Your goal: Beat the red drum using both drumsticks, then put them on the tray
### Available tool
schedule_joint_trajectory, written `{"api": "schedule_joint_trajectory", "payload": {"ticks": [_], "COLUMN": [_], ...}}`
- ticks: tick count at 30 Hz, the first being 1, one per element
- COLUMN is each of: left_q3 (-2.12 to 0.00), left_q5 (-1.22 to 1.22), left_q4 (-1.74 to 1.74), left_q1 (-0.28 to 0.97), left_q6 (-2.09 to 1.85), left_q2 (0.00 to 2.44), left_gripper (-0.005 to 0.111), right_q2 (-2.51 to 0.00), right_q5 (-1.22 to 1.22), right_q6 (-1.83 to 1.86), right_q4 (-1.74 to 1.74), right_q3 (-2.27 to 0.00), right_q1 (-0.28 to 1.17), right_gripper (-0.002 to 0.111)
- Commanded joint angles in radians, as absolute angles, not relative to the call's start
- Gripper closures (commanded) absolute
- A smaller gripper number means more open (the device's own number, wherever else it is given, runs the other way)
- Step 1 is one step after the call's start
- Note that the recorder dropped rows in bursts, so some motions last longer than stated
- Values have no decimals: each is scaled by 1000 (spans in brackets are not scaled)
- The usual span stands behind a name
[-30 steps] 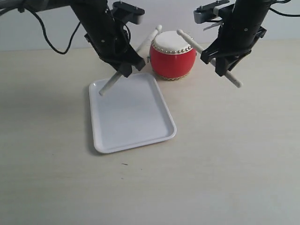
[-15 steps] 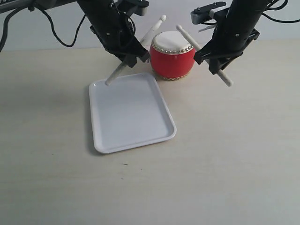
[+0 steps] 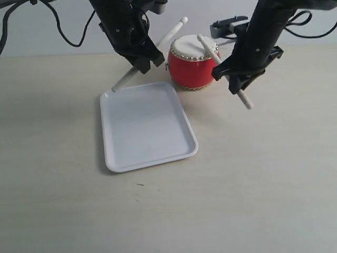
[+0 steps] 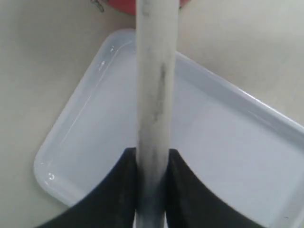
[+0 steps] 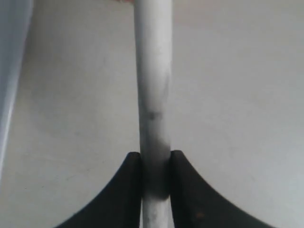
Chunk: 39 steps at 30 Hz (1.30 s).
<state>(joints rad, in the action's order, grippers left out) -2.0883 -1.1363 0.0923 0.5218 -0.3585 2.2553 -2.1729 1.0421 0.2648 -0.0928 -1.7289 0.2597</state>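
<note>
Change since the earlier frames: the right gripper (image 3: 238,78) had shifted leftward toward the red drum (image 3: 192,68), carrying the right drumstick (image 3: 209,49) with it. The left gripper (image 3: 142,62) had risen and drawn back, so the lower end of the left drumstick (image 3: 169,34) had left the tray's (image 3: 147,126) interior for its far-left corner.
Left gripper: clamped on the shaft of the left drumstick, one dark finger (image 4: 118,190) pressed against each side.
Left drumstick: steeply tilted, with its rounded tip raised just beside the drum's upper left edge, apart from the skin.
Right gripper: clamped likewise on the right drumstick, partway along its shaft.
Right drumstick: tilted, its tip over the drum's cream skin; contact could not be told.
Red drum: upright on the table (image 3: 263,184), just beyond the tray's far-right corner.
Tray: flat on the table, in front of the drum and below the left gripper.
</note>
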Motion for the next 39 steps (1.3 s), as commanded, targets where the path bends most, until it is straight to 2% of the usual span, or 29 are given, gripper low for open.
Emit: {"api": "schedule_joint_trajectory", "payload": {"ticks": [1, 14, 29, 32, 39], "left_q3": [-2147, -2151, -2202, -2197, -2198], "left_q5": [-1164, -1018, -1163, -1157, -1065], "left_q4": [58, 58, 67, 67, 136], "left_q1": [518, 499, 499, 499, 503], "left_q6": [-361, -409, -411, -411, -408], "left_q2": [2227, 2440, 2276, 2286, 2491], "left_gripper": [107, 107, 107, 107, 107], "right_q2": [-2155, -1990, -2260, -2193, -2054], "right_q5": [1022, 1047, 1072, 1088, 1151], "right_q6": [260, 265, 264, 277, 335], "right_q4": [-97, -131, -141, -194, -251], "right_q3": [-1734, -1734, -1744, -1756, -1752], "right_q1": [255, 255, 255, 255, 255], "right_gripper": [108, 108, 108, 108, 108]}}
